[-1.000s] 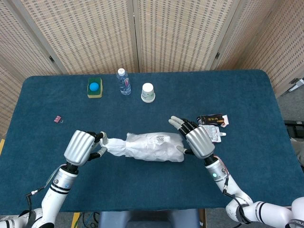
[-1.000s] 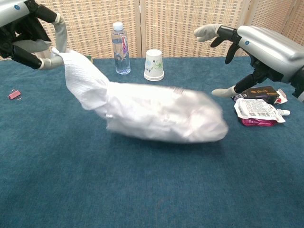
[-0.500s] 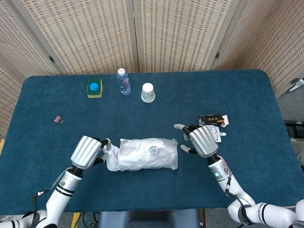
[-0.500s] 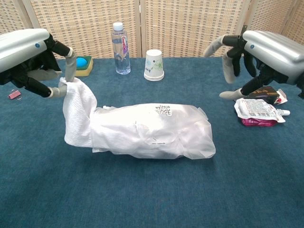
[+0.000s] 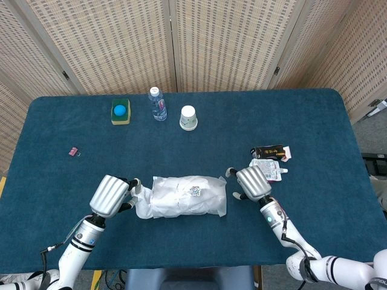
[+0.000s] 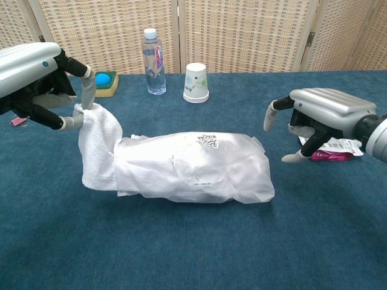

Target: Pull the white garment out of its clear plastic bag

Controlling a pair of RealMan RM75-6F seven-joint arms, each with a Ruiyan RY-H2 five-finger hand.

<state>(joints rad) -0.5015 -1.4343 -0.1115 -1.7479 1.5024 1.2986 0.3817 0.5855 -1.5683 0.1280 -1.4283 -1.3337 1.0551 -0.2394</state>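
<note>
White garment (image 6: 97, 148) pokes from the clear plastic bag (image 6: 193, 169) lying mid-table; the left hand (image 6: 36, 78), at nine o'clock, pinches that tail. Right hand (image 6: 317, 118), at three o'clock, hovers apart from the bag, fingers spread and empty, likely to pin it.

Open table (image 5: 181, 151) lies between bag (image 5: 188, 197) and cup (image 5: 188, 118).

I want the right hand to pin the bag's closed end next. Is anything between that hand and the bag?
Nothing visible. The right hand hangs open just off the clear plastic bag, bare table between them; the snack packets lie behind it.
</note>
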